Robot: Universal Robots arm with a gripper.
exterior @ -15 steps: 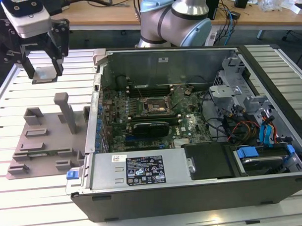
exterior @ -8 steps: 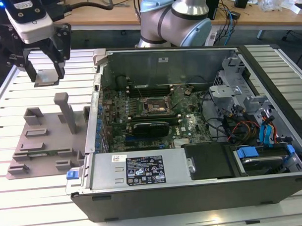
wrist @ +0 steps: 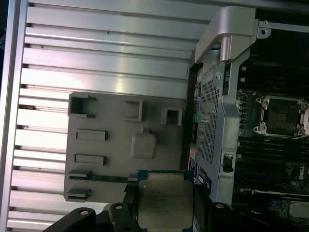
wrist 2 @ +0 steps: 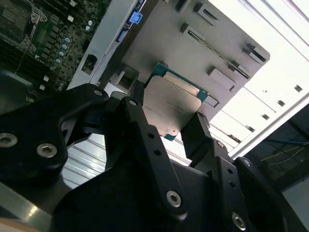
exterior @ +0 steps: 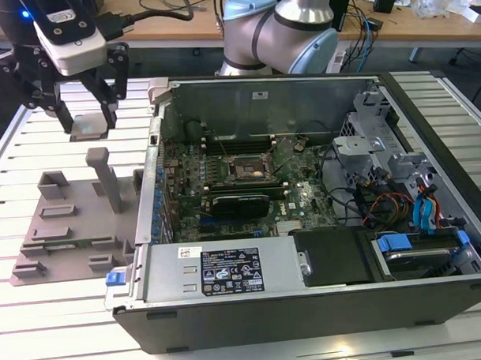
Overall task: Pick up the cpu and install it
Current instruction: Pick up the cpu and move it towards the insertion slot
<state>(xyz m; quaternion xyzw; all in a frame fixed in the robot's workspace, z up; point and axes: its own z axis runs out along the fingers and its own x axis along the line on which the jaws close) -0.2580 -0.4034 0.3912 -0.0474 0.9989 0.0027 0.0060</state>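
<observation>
— Where do we stand?

— We see the gripper (exterior: 88, 122) clamped on the cpu (wrist 2: 175, 101), its two fingers (wrist 2: 145, 130) pressing on opposite edges. In the exterior view it hangs above the grey holder plate (exterior: 64, 226), outside the computer case (exterior: 156, 151), on the exterior view's left.

— What worries us?

— The hold is on thin edges, so we judge that a jolt could let the chip slip or twist. The case wall stands between it and the cpu socket (wrist: 282, 116), and a low path could knock it there. If the chip arrives rotated or tilted, we think it could damage the socket's contacts.

— What does each camera give us?

— The exterior view gives us the gap above the plate and the whole way to the socket. The second wrist view gives us the finger contact and the greenish rim. The first wrist view lays the chip's metal top, the plate's square pad (wrist: 144, 145) and the socket side by side, so we can compare orientation.
</observation>
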